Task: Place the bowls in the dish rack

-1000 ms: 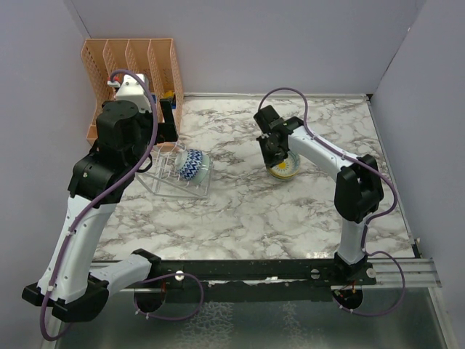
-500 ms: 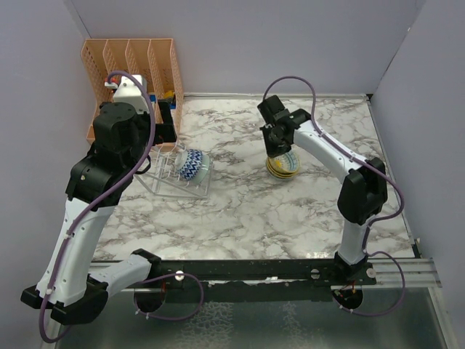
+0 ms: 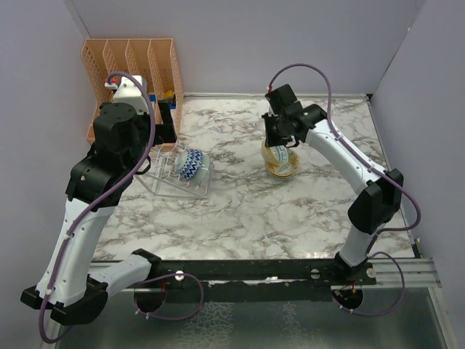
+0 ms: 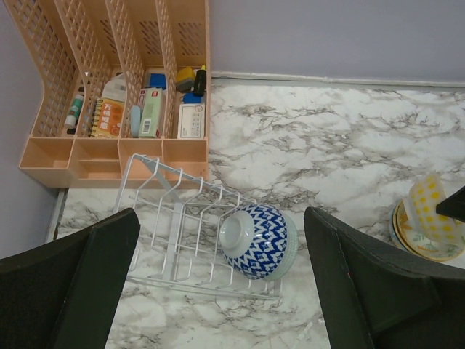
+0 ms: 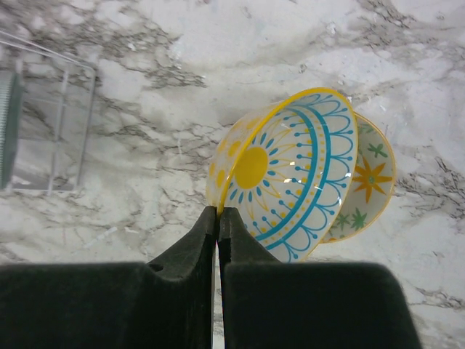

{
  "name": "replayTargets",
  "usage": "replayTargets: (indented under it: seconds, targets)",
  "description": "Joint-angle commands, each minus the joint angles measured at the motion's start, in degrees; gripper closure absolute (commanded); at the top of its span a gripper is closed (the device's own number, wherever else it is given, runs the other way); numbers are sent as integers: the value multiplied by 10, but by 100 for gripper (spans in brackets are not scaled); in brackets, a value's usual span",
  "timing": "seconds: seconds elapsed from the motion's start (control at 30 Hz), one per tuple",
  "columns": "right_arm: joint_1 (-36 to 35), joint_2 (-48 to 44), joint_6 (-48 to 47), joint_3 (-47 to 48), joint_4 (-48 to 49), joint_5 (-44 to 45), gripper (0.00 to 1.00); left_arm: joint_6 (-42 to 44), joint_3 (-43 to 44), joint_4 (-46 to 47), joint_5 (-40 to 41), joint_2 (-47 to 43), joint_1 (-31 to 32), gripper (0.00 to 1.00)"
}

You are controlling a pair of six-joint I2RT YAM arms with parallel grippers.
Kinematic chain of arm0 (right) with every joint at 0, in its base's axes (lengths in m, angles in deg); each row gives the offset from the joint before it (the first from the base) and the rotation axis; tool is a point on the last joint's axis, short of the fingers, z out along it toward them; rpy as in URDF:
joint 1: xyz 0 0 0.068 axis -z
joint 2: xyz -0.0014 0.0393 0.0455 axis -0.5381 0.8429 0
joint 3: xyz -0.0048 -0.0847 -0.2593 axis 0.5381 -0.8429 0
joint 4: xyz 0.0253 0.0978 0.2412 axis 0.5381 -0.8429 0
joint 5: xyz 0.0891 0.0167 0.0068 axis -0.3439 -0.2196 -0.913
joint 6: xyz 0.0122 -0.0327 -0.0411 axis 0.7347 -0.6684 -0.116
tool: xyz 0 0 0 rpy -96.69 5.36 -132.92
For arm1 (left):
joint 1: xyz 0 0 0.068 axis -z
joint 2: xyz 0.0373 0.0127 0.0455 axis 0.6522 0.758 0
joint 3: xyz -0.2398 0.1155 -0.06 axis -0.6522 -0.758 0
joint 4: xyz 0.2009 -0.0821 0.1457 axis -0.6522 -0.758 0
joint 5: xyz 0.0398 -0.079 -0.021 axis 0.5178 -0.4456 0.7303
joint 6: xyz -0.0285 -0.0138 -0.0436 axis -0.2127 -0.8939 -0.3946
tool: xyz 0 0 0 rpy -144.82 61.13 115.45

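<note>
The clear dish rack point(image 3: 166, 180) lies left of centre; it also shows in the left wrist view point(image 4: 174, 233). A blue-and-white bowl point(image 3: 192, 165) stands on its side at the rack's right end point(image 4: 258, 241). My left gripper point(image 4: 221, 218) is open and empty, high above the rack. My right gripper point(image 5: 218, 214) is shut on the rim of a yellow bowl with blue lines point(image 5: 290, 182) and holds it tilted just above another bowl with orange and green stars point(image 5: 370, 182). In the top view the held bowl point(image 3: 279, 154) hangs under the right gripper point(image 3: 280, 142).
An orange slotted organiser point(image 3: 131, 65) with small items stands at the back left corner, just behind the rack point(image 4: 116, 73). Walls close in the left, back and right sides. The marble tabletop point(image 3: 240, 211) lies between rack and bowls.
My right gripper has risen and moved slightly back, lifting the yellow bowl off the bowl beneath it. The left arm and the rack have not moved.
</note>
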Motion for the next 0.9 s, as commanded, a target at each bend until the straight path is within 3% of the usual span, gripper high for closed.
replayTargets:
  seconds: [0.0, 0.27, 0.5, 0.63, 0.87]
  targets:
    - [11, -59, 32, -10, 79, -75, 99, -3, 7, 7, 5, -9, 3, 1]
    - [21, -109, 153, -72, 239, -257, 99, -1, 28, 2, 9, -5, 3, 1]
    - [20, -138, 333, -193, 521, -374, 99, 1, 58, -6, 10, 3, 3, 1]
    - [9, -134, 397, -226, 634, -382, 99, 3, 76, -12, 12, 9, 4, 1]
    - [-25, -88, 473, -214, 750, -374, 99, 2, 76, -15, 13, 10, 3, 1]
